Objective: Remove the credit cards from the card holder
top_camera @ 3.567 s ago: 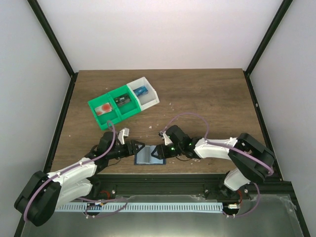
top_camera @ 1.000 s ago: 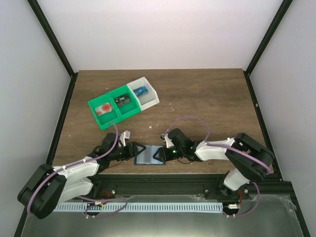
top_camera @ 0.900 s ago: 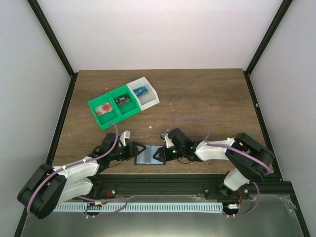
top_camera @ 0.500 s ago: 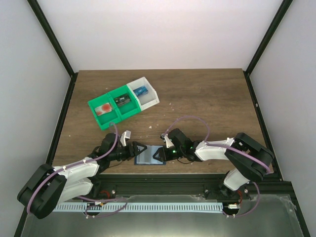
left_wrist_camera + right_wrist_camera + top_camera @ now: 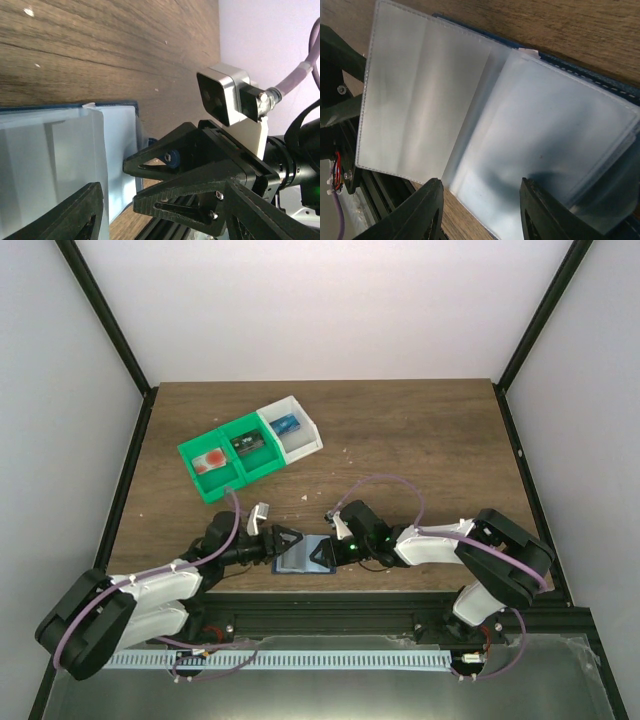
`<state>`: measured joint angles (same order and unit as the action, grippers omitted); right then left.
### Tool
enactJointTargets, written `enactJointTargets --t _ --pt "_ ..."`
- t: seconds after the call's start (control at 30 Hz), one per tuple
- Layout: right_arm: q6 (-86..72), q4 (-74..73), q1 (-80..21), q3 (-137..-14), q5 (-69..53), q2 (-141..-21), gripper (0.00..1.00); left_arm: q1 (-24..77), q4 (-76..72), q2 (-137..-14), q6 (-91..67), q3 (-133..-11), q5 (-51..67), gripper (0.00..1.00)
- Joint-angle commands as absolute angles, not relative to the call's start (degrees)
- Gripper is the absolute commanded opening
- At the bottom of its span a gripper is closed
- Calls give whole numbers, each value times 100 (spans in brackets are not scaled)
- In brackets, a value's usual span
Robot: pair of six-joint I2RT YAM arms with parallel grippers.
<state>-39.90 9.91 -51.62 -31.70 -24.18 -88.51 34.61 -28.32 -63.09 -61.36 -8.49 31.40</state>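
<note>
The card holder point(image 5: 303, 559) lies open near the table's front edge, dark navy outside with pale clear sleeves inside. No card shows in the sleeves. My left gripper point(image 5: 287, 539) is open over the holder's left leaf; in the left wrist view point(image 5: 165, 220) the sleeves point(image 5: 60, 150) lie by its left finger. My right gripper point(image 5: 324, 553) is open over the holder's right leaf; in the right wrist view point(image 5: 482, 210) both fingers straddle the sleeves point(image 5: 485, 115). The two grippers face each other closely across the holder.
Green trays point(image 5: 228, 458) and a white tray point(image 5: 292, 430) stand at the back left, holding a red-and-white card, a dark card and a blue card. The right arm's fingers point(image 5: 200, 170) and wrist camera point(image 5: 225, 95) fill the left wrist view. The table's front edge runs just below the holder.
My left gripper has slid right toward the holder's middle with its fingers spread. The right gripper and the holder have hardly moved.
</note>
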Motion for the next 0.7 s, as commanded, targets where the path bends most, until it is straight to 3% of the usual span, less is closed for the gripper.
enactJointTargets --t 0.0,0.67 --pt "-3999 802 -5203 -3034 -2361 -9002 44 3665 -3296 -6466 -6313 -919 3157 67" --pt "-4073 933 -5198 -2740 -2184 -8493 40 4146 -3950 -7107 -6560 -1209 2890 66"
